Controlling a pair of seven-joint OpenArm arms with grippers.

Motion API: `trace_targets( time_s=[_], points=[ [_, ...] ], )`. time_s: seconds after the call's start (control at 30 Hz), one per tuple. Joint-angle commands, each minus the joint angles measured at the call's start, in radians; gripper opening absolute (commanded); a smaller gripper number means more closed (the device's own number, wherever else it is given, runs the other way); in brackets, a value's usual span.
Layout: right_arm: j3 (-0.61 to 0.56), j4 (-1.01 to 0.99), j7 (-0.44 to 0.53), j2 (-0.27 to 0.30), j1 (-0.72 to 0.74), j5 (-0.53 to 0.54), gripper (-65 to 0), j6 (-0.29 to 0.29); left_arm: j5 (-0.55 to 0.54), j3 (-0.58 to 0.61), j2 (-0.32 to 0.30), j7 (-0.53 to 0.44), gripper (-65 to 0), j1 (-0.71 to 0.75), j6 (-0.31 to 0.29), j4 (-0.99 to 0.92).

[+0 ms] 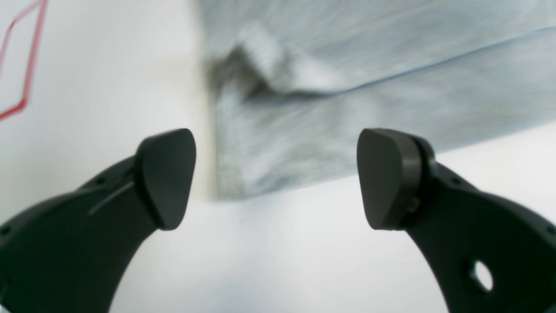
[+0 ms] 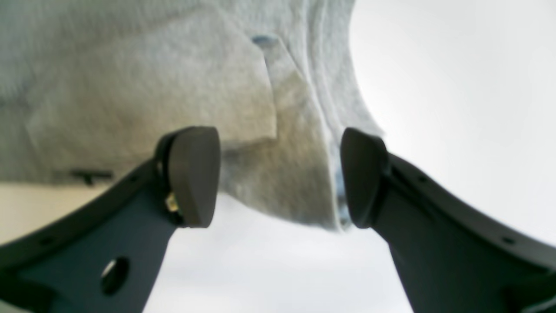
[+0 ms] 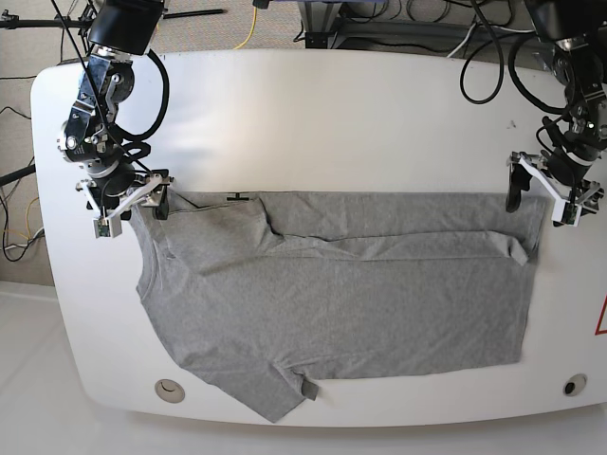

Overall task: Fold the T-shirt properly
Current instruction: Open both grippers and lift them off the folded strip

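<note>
The grey T-shirt (image 3: 341,303) lies flat and sideways on the white table (image 3: 332,123), plain side up, hem at the right. Its far edge is folded over toward the middle, and one sleeve (image 3: 275,393) sticks out at the front. My right gripper (image 3: 131,209) is open over the shirt's far left corner, which shows between its fingers in the right wrist view (image 2: 278,178). My left gripper (image 3: 545,199) is open at the far right corner, and that corner of the shirt (image 1: 347,108) lies between and beyond its fingers in the left wrist view (image 1: 276,178).
Red line markings (image 3: 601,318) sit at the table's right edge and also show in the left wrist view (image 1: 21,65). Two round holes (image 3: 171,390) (image 3: 569,384) are near the front edge. Cables (image 3: 474,38) lie behind the table.
</note>
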Motion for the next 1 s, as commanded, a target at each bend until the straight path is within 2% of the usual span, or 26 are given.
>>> trace_targets(
  time_s=[0.0, 0.13, 0.2, 0.27, 0.33, 0.4, 0.47, 0.67, 0.97],
  points=[
    [0.013, 0.031, 0.024, 0.007, 0.001, -0.014, -22.8, 0.017, -0.001, -0.018, -0.017, -0.020, -10.8, 0.000, 0.002, 0.016],
    [0.027, 0.043, 0.036, 0.004, -0.024, -0.050, -22.7, 0.035, -0.010, -0.020, -0.006, -0.045, -14.1, 0.012, -0.008, 0.002],
    [0.034, 0.065, 0.052, 0.013, -0.048, -0.113, -22.7, 0.060, -0.007, -0.019, -0.002, -0.059, -23.2, 0.010, -0.013, -0.016],
    [0.037, 0.067, 0.065, 0.014, -0.059, -0.134, -22.8, 0.061, -0.011, -0.020, 0.000, -0.066, -29.2, 0.011, -0.015, -0.016],
    [0.038, 0.067, 0.078, 0.014, -0.069, -0.151, -22.9, 0.062, -0.011, -0.020, 0.002, -0.067, -34.2, 0.012, -0.016, -0.015],
    [0.038, 0.066, 0.089, 0.015, -0.078, -0.161, -22.9, 0.059, -0.016, -0.024, 0.002, -0.072, -35.2, 0.014, -0.018, -0.018],
    [0.036, 0.063, 0.099, 0.017, -0.086, -0.167, -22.8, 0.058, -0.013, -0.028, 0.001, -0.071, -35.3, 0.017, -0.016, -0.016],
    [0.037, 0.039, 0.156, 0.020, -0.112, -0.157, -22.6, 0.040, 0.008, -0.046, -0.007, -0.080, -27.2, 0.015, 0.000, -0.024],
    [0.034, -0.045, 0.196, 0.016, -0.081, -0.114, -22.5, 0.048, 0.034, -0.041, -0.008, -0.090, -21.7, -0.006, 0.002, -0.055]
  ],
)
